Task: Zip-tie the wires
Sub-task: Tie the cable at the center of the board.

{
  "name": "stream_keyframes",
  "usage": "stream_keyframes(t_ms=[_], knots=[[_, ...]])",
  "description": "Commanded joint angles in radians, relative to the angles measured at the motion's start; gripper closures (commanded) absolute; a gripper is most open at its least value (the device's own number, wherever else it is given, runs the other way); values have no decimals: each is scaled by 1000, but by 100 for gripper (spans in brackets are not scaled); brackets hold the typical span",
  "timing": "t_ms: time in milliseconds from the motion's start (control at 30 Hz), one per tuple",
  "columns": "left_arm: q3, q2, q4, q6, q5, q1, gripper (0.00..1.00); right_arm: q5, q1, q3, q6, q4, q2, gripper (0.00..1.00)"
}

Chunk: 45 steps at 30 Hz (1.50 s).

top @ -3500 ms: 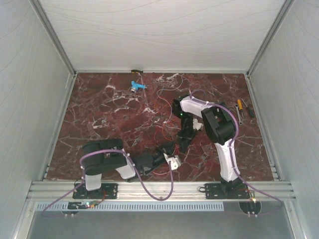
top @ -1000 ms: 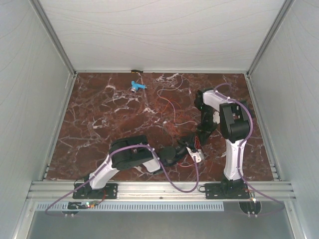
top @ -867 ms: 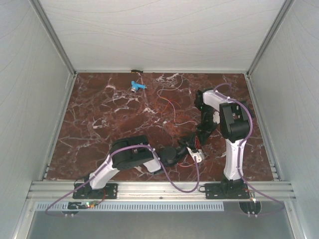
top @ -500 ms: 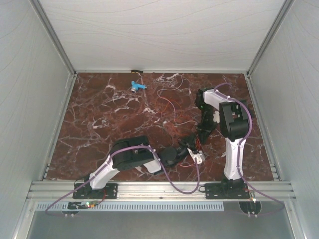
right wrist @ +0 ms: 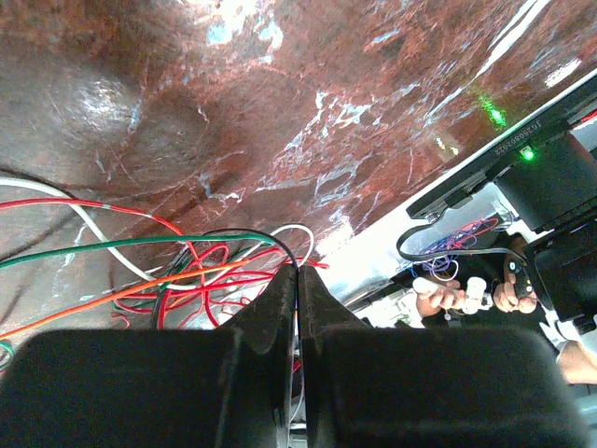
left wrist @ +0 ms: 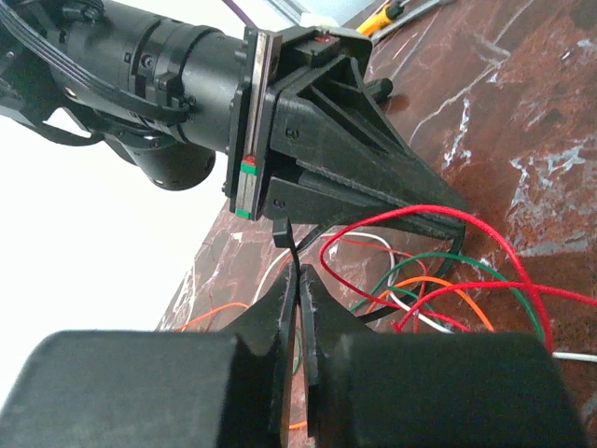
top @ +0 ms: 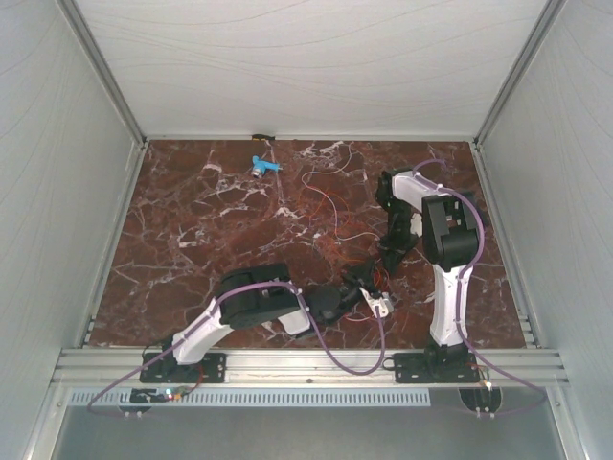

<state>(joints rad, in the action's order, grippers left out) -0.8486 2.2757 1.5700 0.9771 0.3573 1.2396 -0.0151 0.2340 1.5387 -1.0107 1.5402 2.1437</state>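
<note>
The wires [top: 329, 199] are thin red, orange, white and green strands curling across the marble, bunched between both grippers. In the left wrist view the wires [left wrist: 424, 285] lie just past my left gripper [left wrist: 298, 280], which is shut on a thin black zip tie [left wrist: 291, 245]. The right gripper's black fingers [left wrist: 373, 182] come down right over that bunch. In the right wrist view my right gripper [right wrist: 297, 275] is shut on a thin black loop of the zip tie [right wrist: 250, 232] that arcs over the wires [right wrist: 177, 275]. From above, the left gripper [top: 368, 285] and right gripper [top: 384, 260] nearly meet.
A small blue-and-white plastic piece [top: 263, 165] lies at the table's far edge. A yellow-handled tool [left wrist: 382, 11] lies at the right side behind the right arm. Grey walls enclose the marble table [top: 192, 230] on three sides.
Both grippers have moved right together since 3.5 s ago, the left arm stretching out. In the last second the left gripper edged slightly away from the right one.
</note>
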Motion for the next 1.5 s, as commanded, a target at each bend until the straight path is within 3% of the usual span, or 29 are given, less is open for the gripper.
stream_keyframes(t_ms=[0,767,1467], knots=[[-28,21,261,29,24,-1,100,8,-9,16,-3,15,11,100],[-3,-65,262,-61,8,-16,100,-2,-14,11,0,13,11,100],[-15,-17,262,-66,16,-8,100,-8,-16,30,3,13,21,100]])
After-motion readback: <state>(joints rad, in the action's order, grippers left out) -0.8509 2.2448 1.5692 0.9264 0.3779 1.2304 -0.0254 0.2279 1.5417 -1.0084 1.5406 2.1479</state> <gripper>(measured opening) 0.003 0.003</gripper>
